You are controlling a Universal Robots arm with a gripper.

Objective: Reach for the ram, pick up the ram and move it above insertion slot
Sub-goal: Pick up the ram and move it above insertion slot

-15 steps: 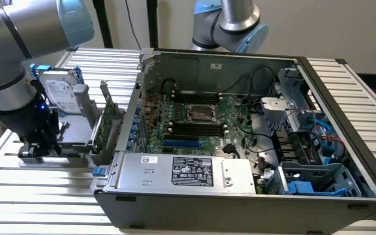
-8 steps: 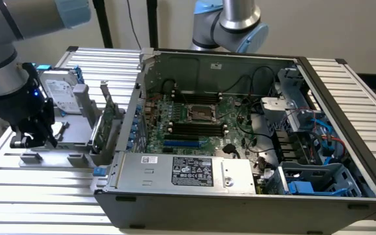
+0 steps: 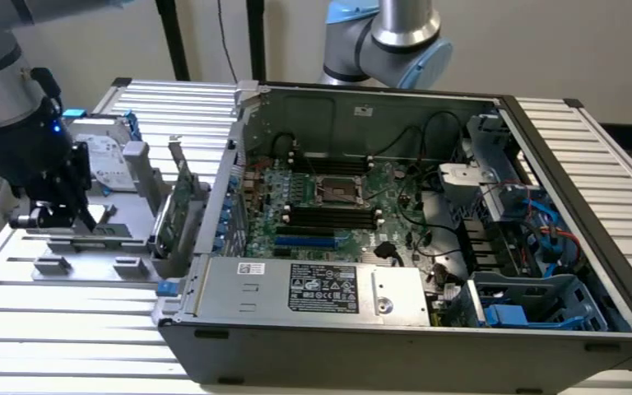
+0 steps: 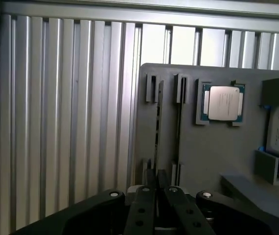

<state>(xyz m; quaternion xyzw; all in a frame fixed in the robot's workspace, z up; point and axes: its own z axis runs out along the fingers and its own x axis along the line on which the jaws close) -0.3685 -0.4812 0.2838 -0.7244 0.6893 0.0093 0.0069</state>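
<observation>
I'm low over the grey holder plate (image 4: 203,156) now, my gripper (image 4: 156,193) hanging right above its row of narrow slots. The ram (image 4: 157,122) is held on edge in my fingers, coming up out of its slot, showing only its thin top edge. It lines up almost dead centre with me. My grip is closed on it.

A second thin strip (image 4: 180,112) sits in the neighbouring slot, just beside the ram. The processor chip (image 4: 222,104) lies further off on that same side. From outside, my gripper (image 3: 62,216) is down at the plate, with the open computer case (image 3: 558,164) and its dark memory slots (image 3: 332,216) well apart from me.

As I read it, this is the lift, after the grasp. To do it well, I should stay square to the stick's flat faces and centred along its length. I should lift straight up and keep clear of that neighbour. Any tilt here could jam the ram against the slot walls.
</observation>
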